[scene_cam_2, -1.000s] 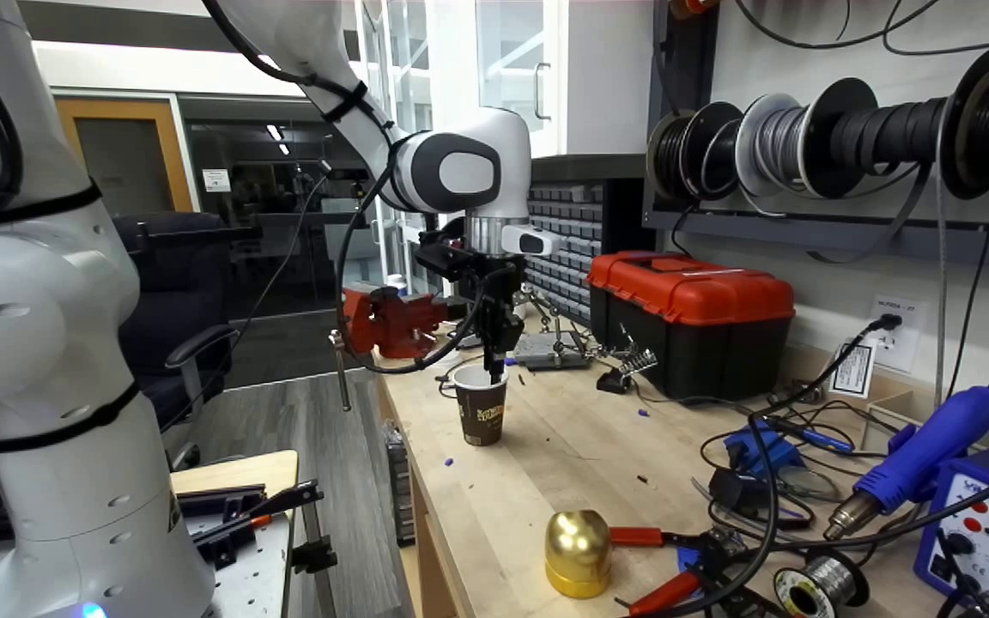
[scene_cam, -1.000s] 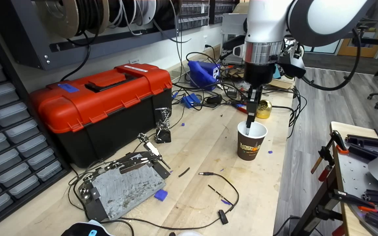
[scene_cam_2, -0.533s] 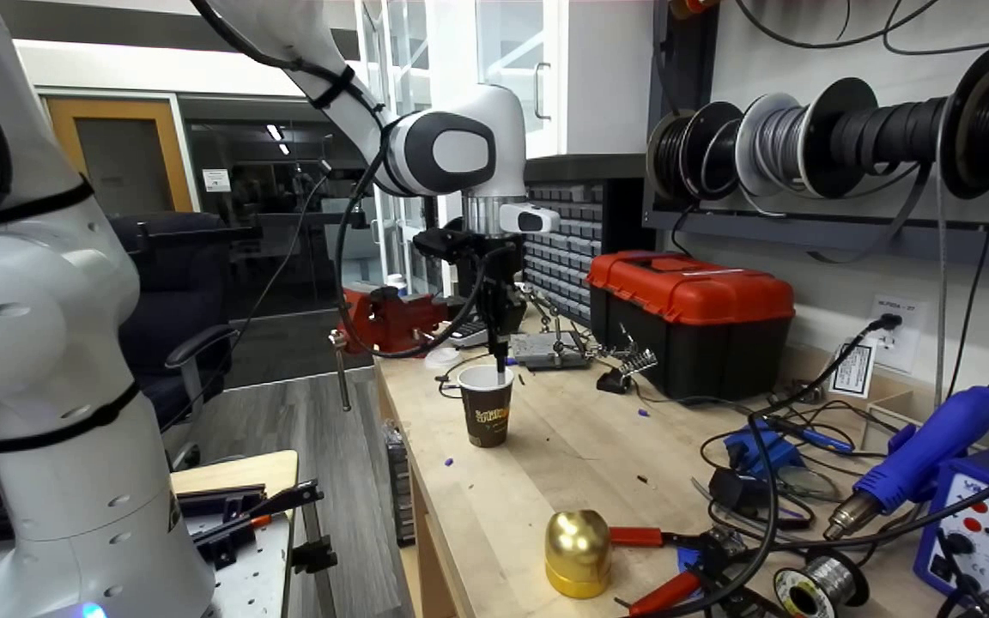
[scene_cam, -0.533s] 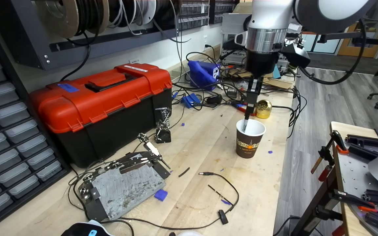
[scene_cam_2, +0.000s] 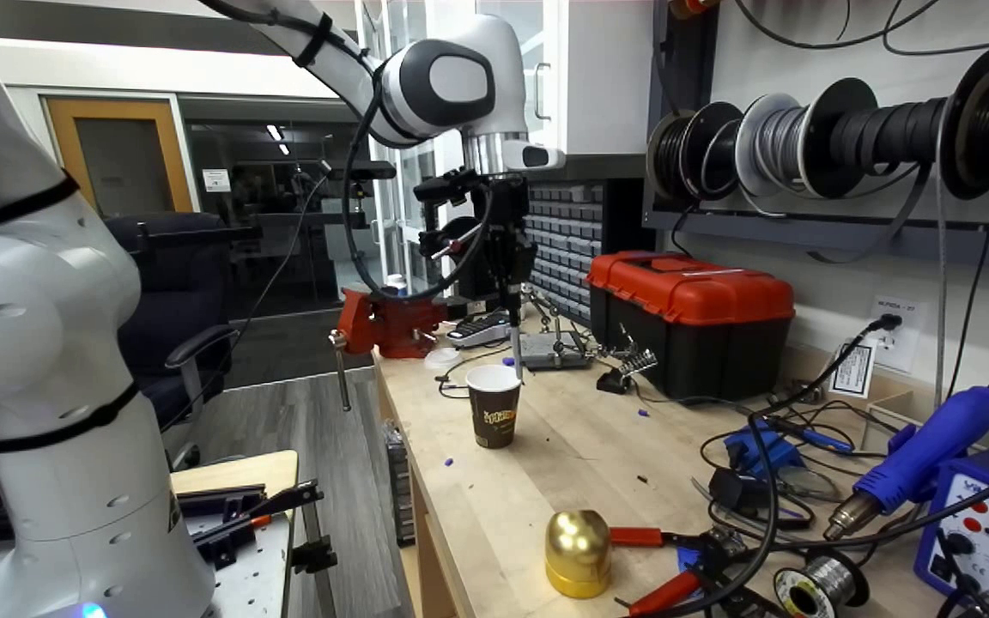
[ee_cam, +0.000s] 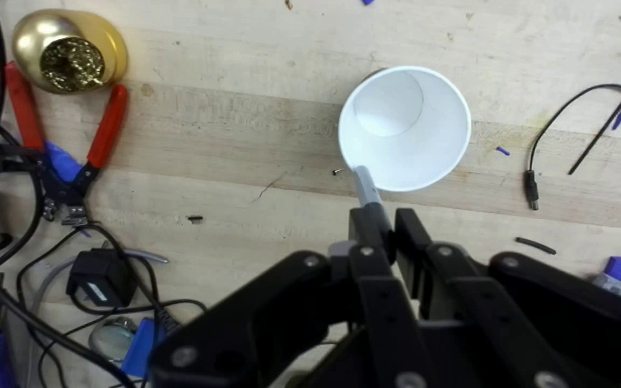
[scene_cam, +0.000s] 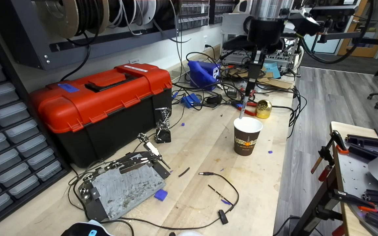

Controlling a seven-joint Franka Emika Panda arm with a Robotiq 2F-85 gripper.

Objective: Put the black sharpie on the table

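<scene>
The black sharpie has a light grey barrel and a dark upper end. My gripper is shut on that dark end. The sharpie hangs down, slightly tilted, in both exterior views. Its lower end is by the rim of the brown paper cup; I cannot tell if it touches the rim. The cup stands upright and its white inside shows bare in the wrist view. The table is the light-wood bench top under the cup.
A red-and-black toolbox stands along the wall. A gold tip cleaner, red-handled pliers and tangled cables lie at one end. A helping-hands stand with a grey plate and a thin cable are on the bench. The bench edge is near the cup.
My gripper has risen with the sharpie, whose lower part was inside the cup and now shows above the rim. The cup has shifted slightly toward the toolbox side.
</scene>
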